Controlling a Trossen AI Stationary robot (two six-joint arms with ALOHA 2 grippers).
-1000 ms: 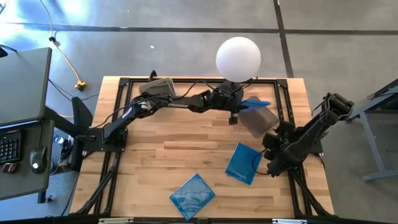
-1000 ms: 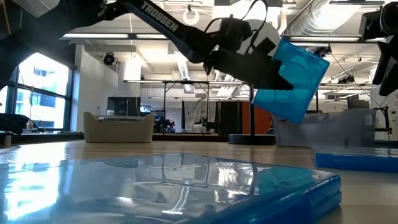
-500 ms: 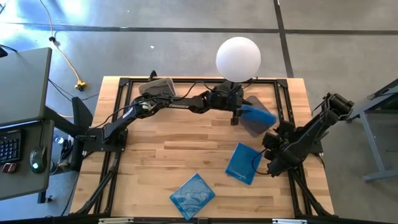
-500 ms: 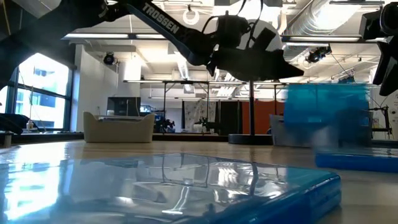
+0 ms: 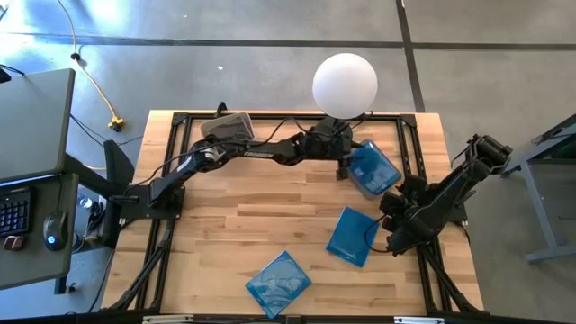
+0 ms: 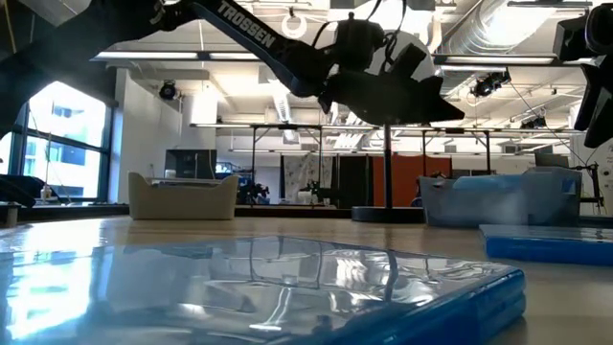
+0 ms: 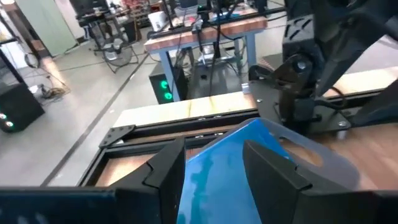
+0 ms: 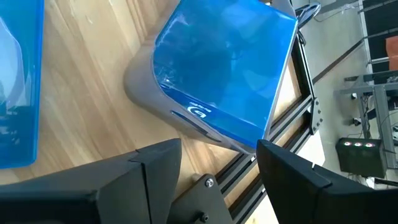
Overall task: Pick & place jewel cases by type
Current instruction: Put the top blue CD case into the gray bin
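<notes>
- Far left on the tabletop (image 5: 225, 202), a pale bin (image 5: 227, 125) stands at the far edge, beside the left arm.
- A blue case (image 5: 279, 283) lies flat at the near edge, a little left of the middle; the low view shows it closest to the camera (image 6: 316, 287).
- The left hand (image 5: 345, 167) reaches across to the far right and hovers just over the left rim of the grey bin (image 5: 389, 184). Its fingers (image 7: 168, 171) are spread apart and hold nothing; they touch neither bin nor case.
- A second blue case (image 5: 372, 167) rests inside the grey bin, tilted, covering most of its opening; the right wrist view shows the case (image 8: 227, 68) within the bin's rim (image 8: 146, 87).
- A third blue case (image 5: 351, 236) lies flat on the tabletop, near side of the grey bin, just left of the right hand.
- The right hand (image 5: 390, 236) waits at the right edge, close to that third case, its fingers (image 8: 152, 165) parted and empty.
</notes>
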